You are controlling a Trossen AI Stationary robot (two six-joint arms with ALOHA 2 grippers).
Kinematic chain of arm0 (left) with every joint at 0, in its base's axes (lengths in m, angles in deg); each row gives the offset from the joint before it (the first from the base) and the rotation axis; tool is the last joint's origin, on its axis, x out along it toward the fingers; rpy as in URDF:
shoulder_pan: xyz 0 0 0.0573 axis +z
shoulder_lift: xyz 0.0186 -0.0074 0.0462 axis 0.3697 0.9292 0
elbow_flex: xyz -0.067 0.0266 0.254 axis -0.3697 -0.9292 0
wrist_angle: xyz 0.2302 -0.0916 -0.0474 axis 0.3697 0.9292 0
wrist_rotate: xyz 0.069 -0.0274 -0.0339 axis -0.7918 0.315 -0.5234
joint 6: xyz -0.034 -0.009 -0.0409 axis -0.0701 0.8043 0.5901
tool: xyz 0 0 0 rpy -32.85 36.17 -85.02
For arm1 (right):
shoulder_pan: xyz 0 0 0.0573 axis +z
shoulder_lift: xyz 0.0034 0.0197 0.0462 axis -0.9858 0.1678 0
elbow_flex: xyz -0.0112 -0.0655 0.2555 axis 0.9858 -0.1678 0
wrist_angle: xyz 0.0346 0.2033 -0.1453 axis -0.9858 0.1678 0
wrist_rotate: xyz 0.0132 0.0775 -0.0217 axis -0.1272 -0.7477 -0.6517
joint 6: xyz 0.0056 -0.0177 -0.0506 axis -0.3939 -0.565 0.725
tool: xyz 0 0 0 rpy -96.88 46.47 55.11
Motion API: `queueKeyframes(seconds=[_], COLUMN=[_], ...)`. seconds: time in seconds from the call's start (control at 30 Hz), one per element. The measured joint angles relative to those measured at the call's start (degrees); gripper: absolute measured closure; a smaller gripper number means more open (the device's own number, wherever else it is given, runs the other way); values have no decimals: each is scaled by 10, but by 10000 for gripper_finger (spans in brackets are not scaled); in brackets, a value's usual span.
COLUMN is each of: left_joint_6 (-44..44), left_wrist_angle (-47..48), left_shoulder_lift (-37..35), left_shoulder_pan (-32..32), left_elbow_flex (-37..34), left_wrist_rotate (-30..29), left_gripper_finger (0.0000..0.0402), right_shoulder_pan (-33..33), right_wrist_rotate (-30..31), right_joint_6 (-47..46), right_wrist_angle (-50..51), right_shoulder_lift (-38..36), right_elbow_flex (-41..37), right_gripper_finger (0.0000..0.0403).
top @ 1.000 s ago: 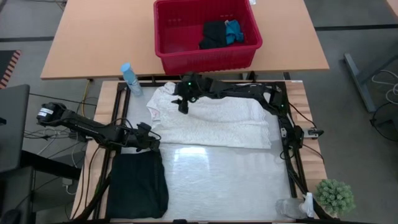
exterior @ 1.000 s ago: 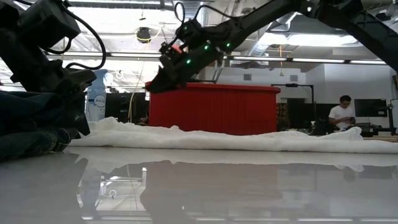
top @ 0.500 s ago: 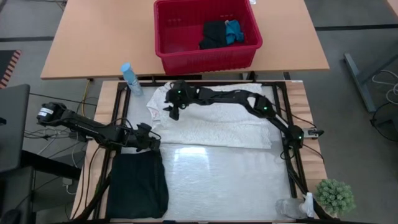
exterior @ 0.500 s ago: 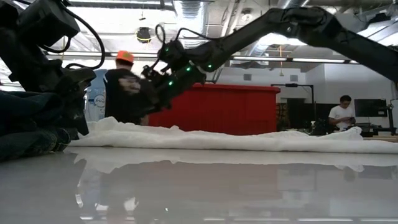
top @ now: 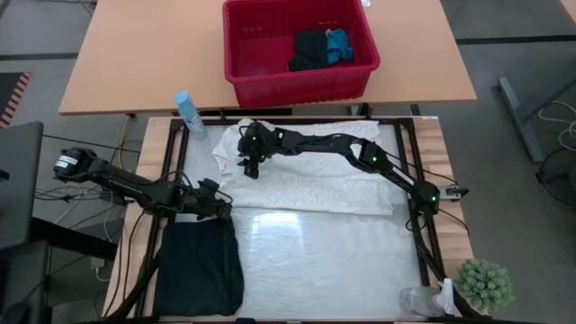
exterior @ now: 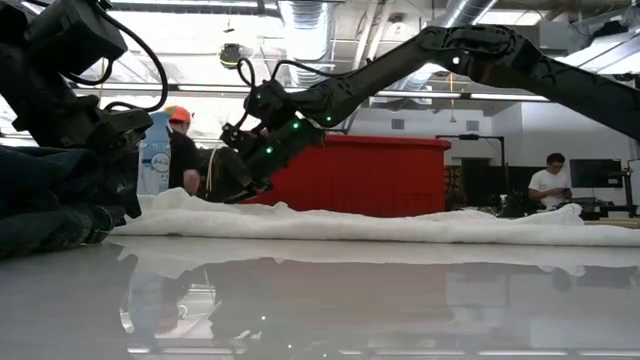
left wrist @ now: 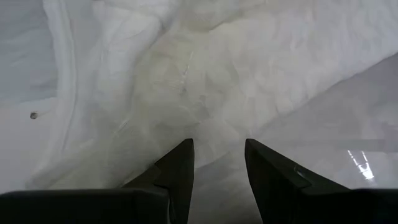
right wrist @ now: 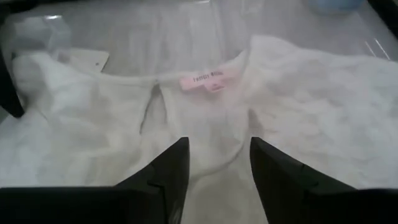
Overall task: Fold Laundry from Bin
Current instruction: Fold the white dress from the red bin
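A white crinkled garment (top: 306, 175) lies spread flat on the table's far half, its neckline with a pink label (right wrist: 202, 79) at its left end. My right gripper (top: 247, 168) is open just above that left end, near the neckline; it shows in the low view (exterior: 232, 190) too. My left gripper (top: 221, 205) is open at the garment's near left corner (left wrist: 205, 124), touching nothing that shows. A folded black garment (top: 200, 267) lies at the near left. The red bin (top: 299, 49) stands on the far table and holds black and bright blue cloth (top: 322, 47).
A blue spray bottle (top: 190, 115) stands at the table's far left corner. A small green plant (top: 485, 284) and a clear spray bottle sit at the near right. People show in the room beyond, in the low view (exterior: 550, 185). Bare tabletop (top: 324, 261) lies toward the near edge.
My right gripper has gone toward the table's left edge and down, from near the bin's front to the white garment's neckline end. The garment and my left arm have stayed still.
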Motion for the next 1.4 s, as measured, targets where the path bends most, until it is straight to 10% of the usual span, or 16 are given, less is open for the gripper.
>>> queueKeyframes(seconds=[0.4,1.4], left_joint_6=[-7,-6], left_wrist_angle=[2,40], left_shoulder_lift=[0,0], left_shoulder_pan=[0,0], left_elbow_flex=[0,0], left_wrist_rotate=[-5,-3], left_gripper_finger=[269,269], right_shoulder_pan=[0,-33], right_wrist_rotate=[18,103], right_joint_6=[13,-108], right_wrist_angle=[0,67], right_shoulder_lift=[1,0], right_elbow_flex=[0,28], right_gripper_finger=[386,362])
